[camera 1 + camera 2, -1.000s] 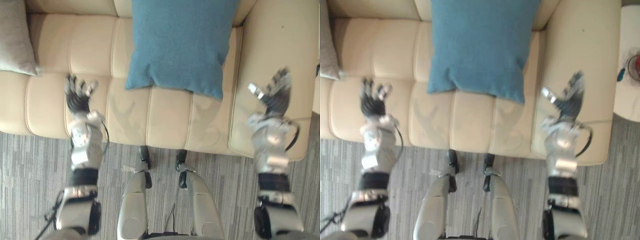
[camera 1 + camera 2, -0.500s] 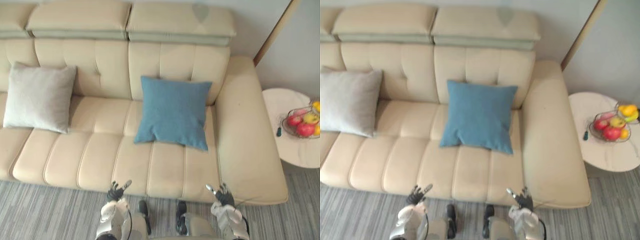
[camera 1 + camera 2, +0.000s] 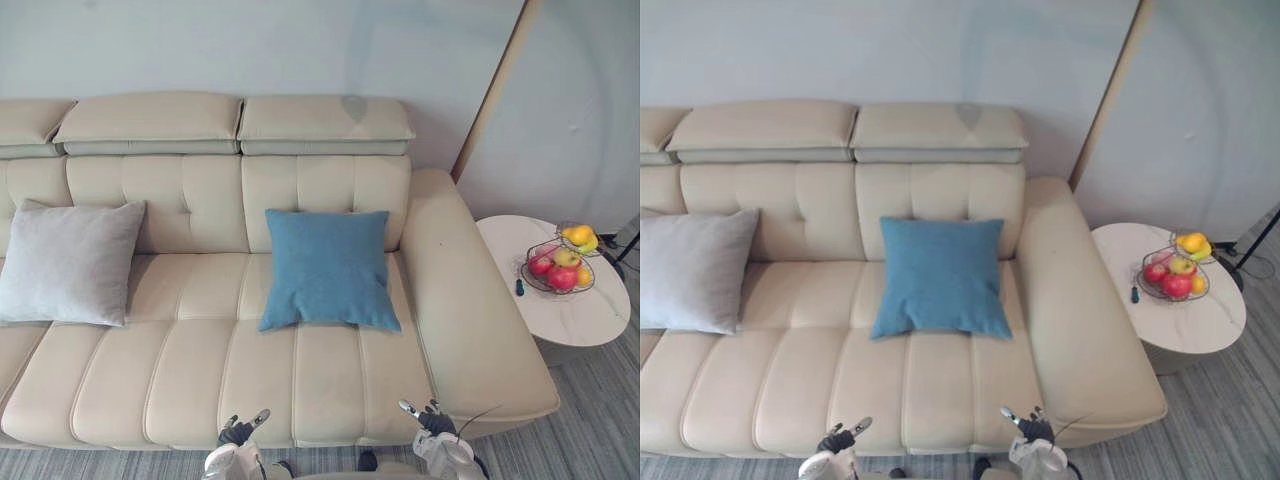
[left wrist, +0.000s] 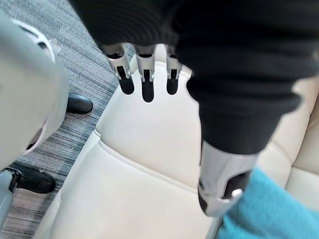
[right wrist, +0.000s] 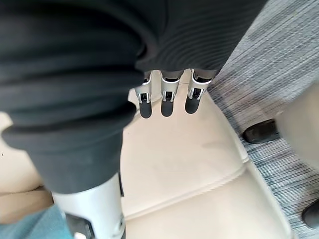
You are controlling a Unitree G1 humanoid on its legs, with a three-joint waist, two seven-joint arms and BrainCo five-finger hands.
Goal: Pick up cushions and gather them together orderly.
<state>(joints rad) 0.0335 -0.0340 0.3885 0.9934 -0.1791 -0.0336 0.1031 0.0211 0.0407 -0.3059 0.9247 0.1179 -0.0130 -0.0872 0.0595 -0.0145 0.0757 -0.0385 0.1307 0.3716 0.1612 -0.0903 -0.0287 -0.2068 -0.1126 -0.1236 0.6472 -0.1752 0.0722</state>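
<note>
Cream leather sofa (image 3: 330, 370) against a pale wall. On it a blue square fabric cushion (image 3: 330, 268) leans at the backrest, mid-seat. A grey square fabric cushion (image 3: 68, 262) stands well apart, toward my left. My left hand (image 3: 238, 432) and right hand (image 3: 430, 418) hover at the seat's front edge, fingers straight, slightly spread and empty. Risk, as I judge it: gripped by one corner, a soft cushion would sag and land crooked.

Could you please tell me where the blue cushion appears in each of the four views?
Left eye view: blue cushion mid-picture, against the sofa back.
Right eye view: mid-picture, same place.
Left wrist view: blue edge beside the left hand.
Right wrist view: blue corner beside the right hand.
Shared landmark: the cream sofa seat.
</note>
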